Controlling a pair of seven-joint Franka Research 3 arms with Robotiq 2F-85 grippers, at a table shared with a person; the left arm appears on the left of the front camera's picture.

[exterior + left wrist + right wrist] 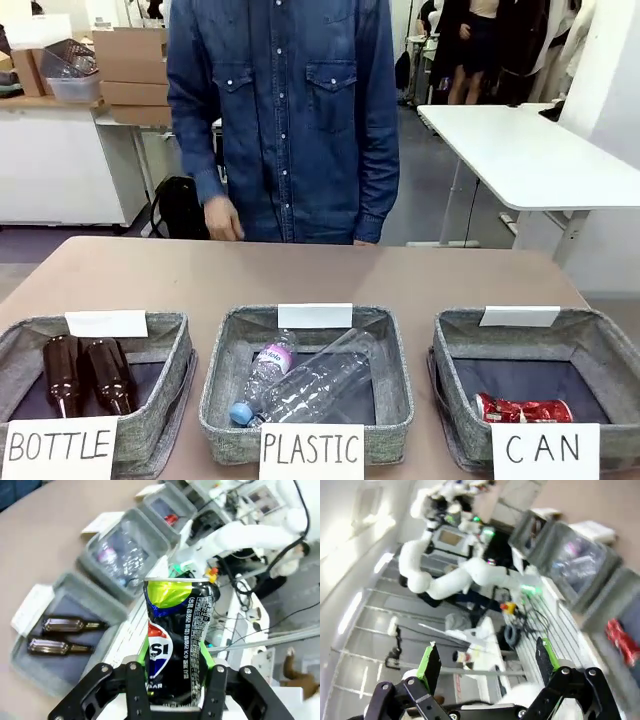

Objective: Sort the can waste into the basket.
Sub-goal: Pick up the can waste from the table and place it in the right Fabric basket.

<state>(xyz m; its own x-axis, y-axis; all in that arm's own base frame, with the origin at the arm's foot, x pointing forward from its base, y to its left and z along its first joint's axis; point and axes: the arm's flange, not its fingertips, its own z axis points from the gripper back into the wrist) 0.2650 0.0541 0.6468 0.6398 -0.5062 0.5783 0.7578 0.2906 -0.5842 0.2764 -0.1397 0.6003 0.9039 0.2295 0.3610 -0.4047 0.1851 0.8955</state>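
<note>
Over on the left of the tan surface [300,270], the woven grey BOTTLE basket [160,420] has two brown glass bottles [85,375] in it. Middle PLASTIC basket [390,400] holds crinkly clear plastic bottles [310,385]. On the right, the CAN basket [600,350] already has the crushed red can [522,409] lying on its dark base, partly cut off by the white card [545,452]. The left gripper [172,680] has its green-padded fingers [206,662] clamped on the dented black and lime-green can [177,640], held upright. The right gripper [487,662] has its fingers [430,665] spread wide, holding nothing; that view's pretty blurry.
</note>
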